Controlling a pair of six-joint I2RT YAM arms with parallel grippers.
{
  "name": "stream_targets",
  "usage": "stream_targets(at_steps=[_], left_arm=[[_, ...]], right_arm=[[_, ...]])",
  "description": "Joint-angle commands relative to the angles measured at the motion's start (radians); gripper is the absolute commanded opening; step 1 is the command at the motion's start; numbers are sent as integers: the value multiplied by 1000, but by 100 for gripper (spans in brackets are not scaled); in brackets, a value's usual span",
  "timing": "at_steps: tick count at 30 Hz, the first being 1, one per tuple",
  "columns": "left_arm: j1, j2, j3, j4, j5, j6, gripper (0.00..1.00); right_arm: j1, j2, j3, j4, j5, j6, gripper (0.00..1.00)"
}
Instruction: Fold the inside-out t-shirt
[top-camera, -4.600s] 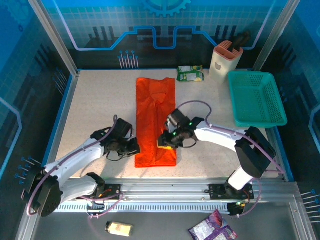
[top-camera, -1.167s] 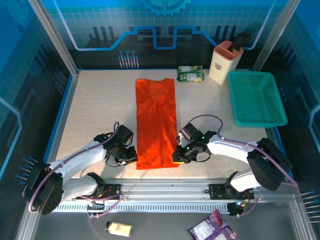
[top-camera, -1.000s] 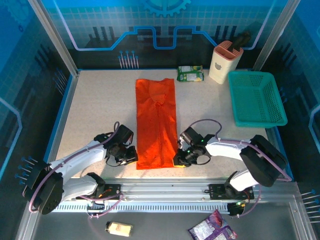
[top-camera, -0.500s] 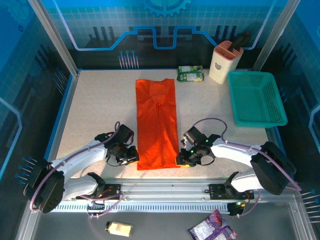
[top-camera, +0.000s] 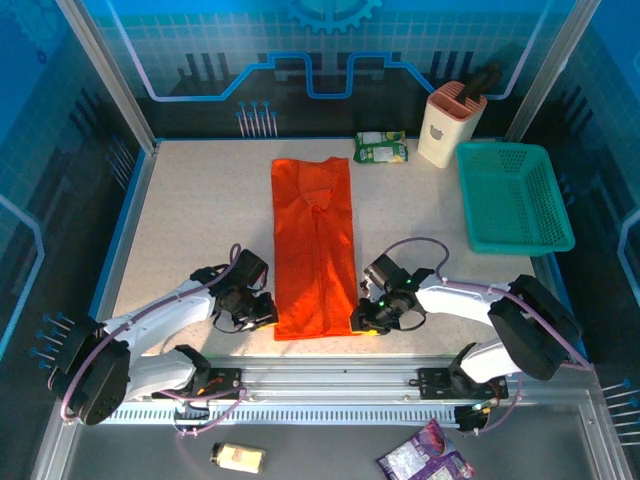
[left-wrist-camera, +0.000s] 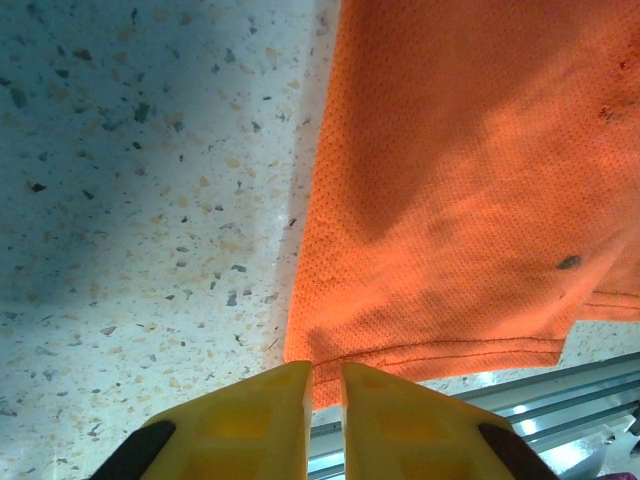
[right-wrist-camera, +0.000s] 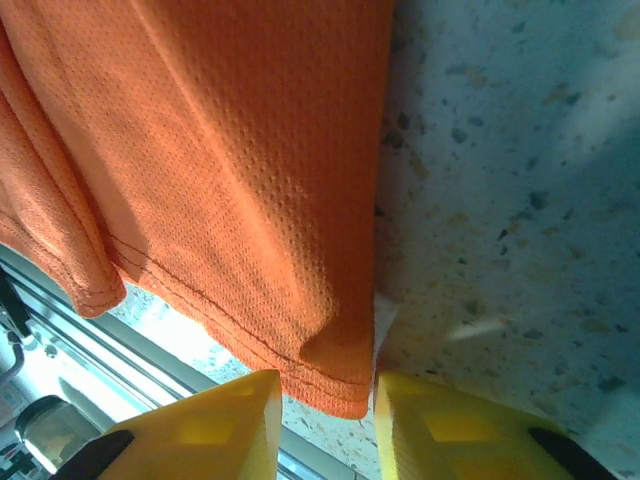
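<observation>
The inside-out t-shirt (top-camera: 314, 240) lies folded into a long orange strip down the middle of the table, its hem toward me. My left gripper (top-camera: 268, 318) is at the near left hem corner. In the left wrist view its yellow fingers (left-wrist-camera: 326, 368) stand almost together, not yet pinching the corner of the shirt (left-wrist-camera: 450, 200). At the near right hem corner sits my right gripper (top-camera: 360, 322). The right wrist view shows its fingers (right-wrist-camera: 327, 385) apart, with the shirt's (right-wrist-camera: 220, 150) corner lying loose between them on the table.
A teal mesh basket (top-camera: 512, 195) stands at the right edge, with a knife block (top-camera: 450, 125) and a green packet (top-camera: 381, 148) at the back. The metal rail (top-camera: 330, 375) runs just beyond the hem, close to both grippers.
My right gripper's jaws have closed a touch at the right hem corner and shifted slightly. The left gripper has stayed on its corner.
</observation>
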Motion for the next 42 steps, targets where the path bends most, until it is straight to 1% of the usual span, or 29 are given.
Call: stream_targets(at_steps=[1, 4, 8, 12, 14, 17, 22, 24, 29, 34, 39, 42], left_arm=[[8, -11, -12, -5, 22, -18, 16], [8, -11, -15, -6, 22, -18, 16], [8, -4, -23, -3, 22, -18, 17], [6, 16, -36, 27, 71, -1, 23], [4, 28, -35, 22, 75, 11, 25], [-1, 43, -39, 20, 79, 26, 28], [-13, 60, -41, 7, 73, 36, 26], [-17, 63, -54, 32, 93, 28, 25], [-61, 100, -66, 51, 83, 8, 25], [-85, 123, -76, 80, 86, -7, 24], [-89, 115, -70, 81, 80, -11, 19], [-89, 105, -60, 69, 64, -5, 13]], right_arm=[[0, 15, -12, 5, -20, -7, 31], [1, 13, -14, -4, -14, -7, 29], [1, 0, -20, -3, -7, 0, 21], [1, -6, -19, -3, -7, 2, 14], [1, -3, -17, -2, -9, 3, 12], [1, 1, -17, 2, -9, 6, 12], [2, 0, -20, 5, -6, 16, 13], [2, 1, -20, 8, -7, 18, 13], [3, 4, -17, 12, -8, 20, 13], [10, 5, -17, 16, -10, 28, 14], [20, 4, -20, 24, -5, 35, 14], [26, 9, -19, 28, -6, 40, 13]])
